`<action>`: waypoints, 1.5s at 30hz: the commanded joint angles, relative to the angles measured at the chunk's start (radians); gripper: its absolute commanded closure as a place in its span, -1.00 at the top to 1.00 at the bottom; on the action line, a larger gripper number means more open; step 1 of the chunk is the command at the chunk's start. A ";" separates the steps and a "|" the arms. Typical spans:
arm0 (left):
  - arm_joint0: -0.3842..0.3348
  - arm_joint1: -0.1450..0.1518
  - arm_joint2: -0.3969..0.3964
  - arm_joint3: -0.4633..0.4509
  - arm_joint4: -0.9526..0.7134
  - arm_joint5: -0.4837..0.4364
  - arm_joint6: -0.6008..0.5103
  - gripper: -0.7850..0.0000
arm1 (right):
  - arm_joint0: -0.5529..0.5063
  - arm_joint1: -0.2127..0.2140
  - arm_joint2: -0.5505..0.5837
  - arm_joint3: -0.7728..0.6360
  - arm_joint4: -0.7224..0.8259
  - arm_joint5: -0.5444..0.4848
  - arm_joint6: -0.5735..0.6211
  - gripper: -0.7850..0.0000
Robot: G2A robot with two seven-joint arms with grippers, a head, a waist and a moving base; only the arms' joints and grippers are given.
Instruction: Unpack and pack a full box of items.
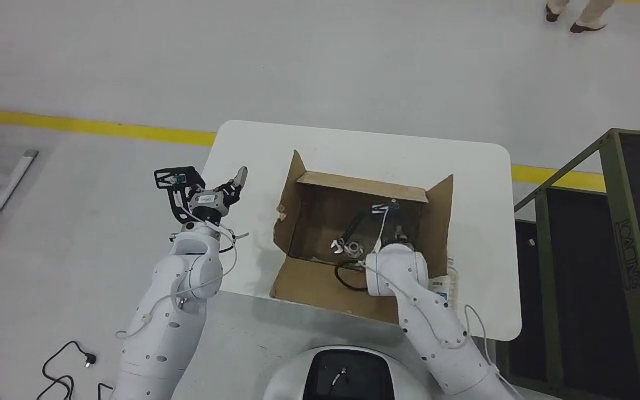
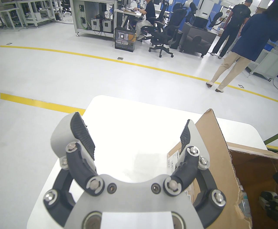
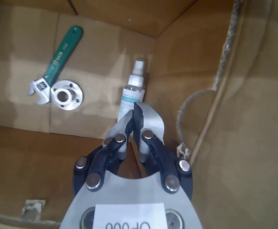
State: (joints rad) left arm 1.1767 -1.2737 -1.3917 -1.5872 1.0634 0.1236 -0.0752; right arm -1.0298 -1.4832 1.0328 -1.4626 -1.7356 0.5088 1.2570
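The open brown cardboard box (image 1: 310,215) sits on the white table (image 1: 470,200). The right claw (image 3: 135,110) is down inside the box, its 2 fingers pressed together with nothing between them. Just past it, a clear spray bottle with a white top (image 3: 133,93) lies by a box wall. A green-handled wrench (image 3: 63,52) touches a round silver metal ring (image 3: 76,92) on the box floor. The left claw (image 2: 132,132) is spread wide above the table, beside the box.

White surface (image 1: 470,190), rounded corners. Yellow line (image 1: 100,128) on the pale floor (image 1: 350,60), passing behind the surface. Dark green metal frame (image 1: 608,200) just beside the surface's right edge. Black cable (image 1: 60,352) loose on the floor. Black office chairs (image 2: 161,35) far back, near an equipment rack (image 2: 93,16).
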 commanded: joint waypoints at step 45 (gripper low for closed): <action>0.000 0.000 0.000 0.000 0.000 0.000 0.000 1.00 | 0.112 -0.093 0.073 0.284 0.194 -0.056 -0.111 0.40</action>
State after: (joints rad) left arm 1.1767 -1.2737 -1.3917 -1.5872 1.0634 0.1236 -0.0752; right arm -0.9102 -1.5755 1.1014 -1.1597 -1.5638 0.4651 1.1606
